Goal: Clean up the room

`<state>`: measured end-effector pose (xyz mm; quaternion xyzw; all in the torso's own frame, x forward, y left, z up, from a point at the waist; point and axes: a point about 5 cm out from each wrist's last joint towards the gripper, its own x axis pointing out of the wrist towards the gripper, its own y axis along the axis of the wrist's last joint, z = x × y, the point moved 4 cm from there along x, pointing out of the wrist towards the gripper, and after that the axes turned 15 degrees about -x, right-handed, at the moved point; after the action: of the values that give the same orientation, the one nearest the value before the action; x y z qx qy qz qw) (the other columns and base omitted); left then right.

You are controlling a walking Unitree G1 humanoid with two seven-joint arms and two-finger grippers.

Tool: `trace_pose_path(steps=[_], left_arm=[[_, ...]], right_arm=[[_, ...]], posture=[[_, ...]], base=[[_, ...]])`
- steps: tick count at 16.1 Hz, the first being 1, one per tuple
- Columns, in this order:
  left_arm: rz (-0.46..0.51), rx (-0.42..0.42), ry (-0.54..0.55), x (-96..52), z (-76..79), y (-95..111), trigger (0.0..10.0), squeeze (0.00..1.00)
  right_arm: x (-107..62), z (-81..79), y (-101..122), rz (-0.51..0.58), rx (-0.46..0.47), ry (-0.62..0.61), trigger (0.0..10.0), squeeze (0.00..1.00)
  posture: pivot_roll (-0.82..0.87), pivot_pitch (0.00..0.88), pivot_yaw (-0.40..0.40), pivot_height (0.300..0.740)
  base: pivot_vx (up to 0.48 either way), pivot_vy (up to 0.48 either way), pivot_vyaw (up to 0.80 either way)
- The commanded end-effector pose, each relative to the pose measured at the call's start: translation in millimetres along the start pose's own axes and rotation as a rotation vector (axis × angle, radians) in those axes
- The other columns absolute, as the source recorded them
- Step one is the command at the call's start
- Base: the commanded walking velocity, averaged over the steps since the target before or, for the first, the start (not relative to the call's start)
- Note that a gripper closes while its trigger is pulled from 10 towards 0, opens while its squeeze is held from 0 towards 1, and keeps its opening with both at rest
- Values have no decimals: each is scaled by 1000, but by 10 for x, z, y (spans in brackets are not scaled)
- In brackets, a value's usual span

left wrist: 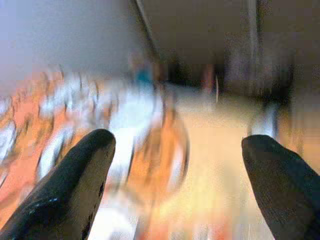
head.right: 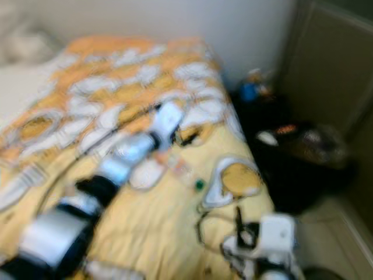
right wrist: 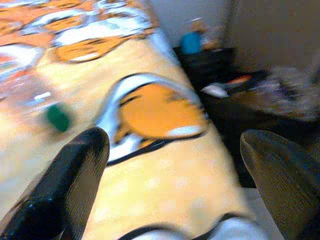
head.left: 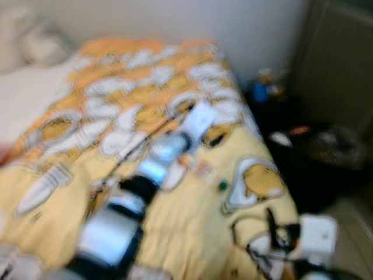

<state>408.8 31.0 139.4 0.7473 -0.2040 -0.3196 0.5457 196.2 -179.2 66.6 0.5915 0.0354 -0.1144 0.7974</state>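
- Lying on the bed (head.left: 175, 233), a clear plastic bottle with a green cap (right wrist: 57, 118) rests on the yellow and orange patterned blanket (head.left: 145, 93), near the bed's right edge.
- In the right wrist view the bottle sits ahead of the right hand (right wrist: 175, 180) and off toward one finger (right wrist: 75, 165), apart from it and not between the fingers.
- The right hand is released: its two black fingers stand wide apart with only blanket between them.
- The left hand (left wrist: 175, 175) is released as well, its fingers (left wrist: 75, 180) spread wide over the blanket and holding nothing.
- In the head views the bottle lies between the two arms, just beyond the right arm's wrist and beside the left arm (head.left: 157, 163).
- Every view is blurred, so the bottle's body shows as little more than a pale smear behind the green cap.
- Beside the bed, a dark piece of furniture (head.left: 303, 163) carries small things too smeared to name, apart from a blue object (right wrist: 191, 42) near the wall.
- The left arm reaches forward across the middle of the bed, and its hand is hard to make out in the head views.
- The right arm (head.right: 274, 239) sits low by the bed's near right corner, cut off by the frame edge.
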Motion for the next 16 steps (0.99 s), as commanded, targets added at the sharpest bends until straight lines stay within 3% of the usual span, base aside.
trace_pose_path(steps=[1, 4, 5, 6, 7, 10, 11, 13, 16], left_arm=[[-109, 227, -124, 47, 178, -92, 10000, 0], [-190, 510, -237, 41, 252, -133, 10000, 0], [-193, 530, -245, 43, 257, -127, 10000, 0], [-165, 624, -205, 90, 252, -34, 10000, 0], [-109, 648, -112, 148, 191, 158, 10000, 0], [-77, 687, -47, 163, 116, 288, 10000, 0], [-80, 712, -36, 162, 98, 294, 10000, 0], [-149, 890, -10, 164, 60, 191, 10000, 0], [-253, 954, -50, 160, 67, 69, 10000, 0]], right_arm=[[-98, -12, -27, -27, -5, -13, 10000, 0], [-294, -40, -33, -58, 11, -24, 10000, 0], [-322, -45, -30, -62, 13, -25, 10000, 0], [-456, -98, -9, -75, 10, -16, 10000, 0], [-562, -158, 8, -83, -7, 2, 10000, 0], [-652, -200, 9, -96, -13, 12, 10000, 0], [-674, -203, 6, -102, -11, 11, 10000, 0], [-749, -216, -21, -130, -16, 19, 10000, 0], [-765, -242, -12, -134, -18, 27, 10000, 0]], posture=[[-192, 169, 117, 740], [-214, 247, 140, 740], [-214, 247, 140, 740], [-236, 293, 147, 740], [-254, 320, 149, 740], [-262, 336, 146, 740], [-263, 342, 144, 740], [-259, 357, 140, 740], [-262, 366, 137, 740]], base=[[0, 0, 0], [0, 0, 0], [0, 0, 0], [0, 0, 0], [0, 0, 0], [0, 0, 0], [0, 0, 0], [0, 0, 0], [0, 0, 0]])
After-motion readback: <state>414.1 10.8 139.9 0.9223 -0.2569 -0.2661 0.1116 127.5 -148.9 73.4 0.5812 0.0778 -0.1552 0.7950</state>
